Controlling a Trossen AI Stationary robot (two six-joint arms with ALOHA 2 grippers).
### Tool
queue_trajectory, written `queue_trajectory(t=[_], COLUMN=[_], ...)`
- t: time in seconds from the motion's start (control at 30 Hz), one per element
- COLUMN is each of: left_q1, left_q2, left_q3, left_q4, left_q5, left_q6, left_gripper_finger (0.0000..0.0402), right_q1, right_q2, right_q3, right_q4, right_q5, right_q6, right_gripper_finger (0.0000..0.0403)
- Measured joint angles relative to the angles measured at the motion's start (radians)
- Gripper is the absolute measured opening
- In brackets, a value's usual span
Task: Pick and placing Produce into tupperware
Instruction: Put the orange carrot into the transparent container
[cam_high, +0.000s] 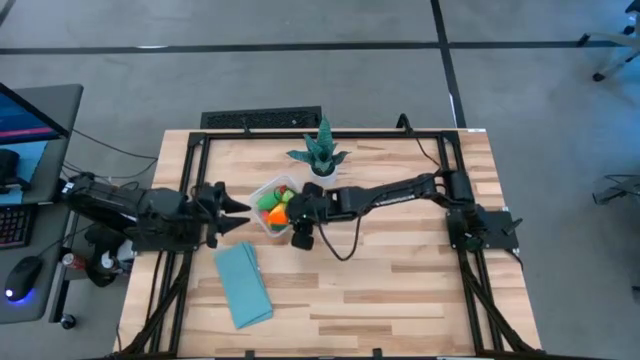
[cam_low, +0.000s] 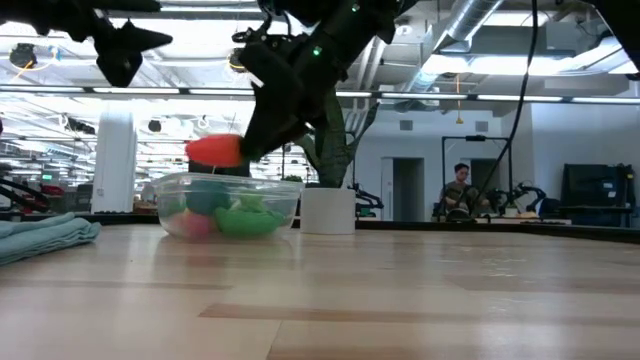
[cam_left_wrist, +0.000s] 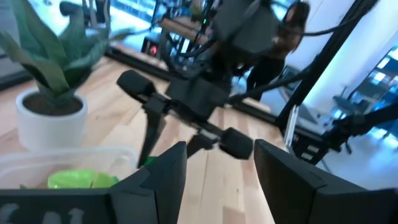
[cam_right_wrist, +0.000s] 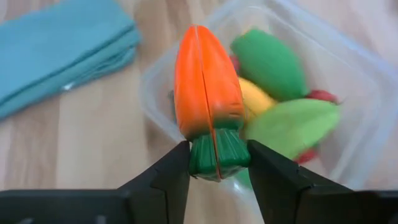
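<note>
My right gripper (cam_right_wrist: 217, 165) hovers over the clear tupperware (cam_high: 258, 193), shut on an orange toy carrot (cam_right_wrist: 205, 87) with a green top. In the low view the carrot (cam_low: 214, 150) sits above the tupperware's rim (cam_low: 230, 180). Several produce pieces lie inside: green (cam_right_wrist: 270, 62), yellow (cam_right_wrist: 258, 99), light green (cam_right_wrist: 292, 124) and red (cam_right_wrist: 320, 96). My left gripper (cam_left_wrist: 214, 165) is open, raised just left of the tupperware (cam_high: 235, 213), touching nothing. My right gripper pinches the carrot's green top end (cam_right_wrist: 214, 154) between its two fingers, coming from the table's right and slanting down. The orange body points away from the fingers, lifted clear above the tupperware.
A spiky teal plant in a white pot (cam_high: 322, 155) stands just beyond the tupperware. A folded light-blue cloth (cam_high: 243, 285) lies on the near left of the table. A black cable (cam_high: 345, 245) hangs from the right arm. A person (cam_low: 460, 190) sits in the room behind.
</note>
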Motion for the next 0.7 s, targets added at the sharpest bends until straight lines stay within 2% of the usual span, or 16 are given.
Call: queue_trajectory(t=[0.27,0.7], left_q1=[0.0,0.0], left_q2=[-0.09,-0.096], left_q3=[0.0,0.0], left_q4=[-0.071,-0.079], left_q5=[-0.014,-0.015], left_q6=[0.007,0.006], left_gripper_finger=[0.0178,0.0178], right_q1=[-0.057,-0.082], right_q2=[-0.023,-0.021], right_q3=[0.001,0.001], right_q4=[-0.011,-0.007], right_q5=[0.0,0.0], right_q6=[-0.005,-0.005], right_gripper_finger=[0.0145,0.0141])
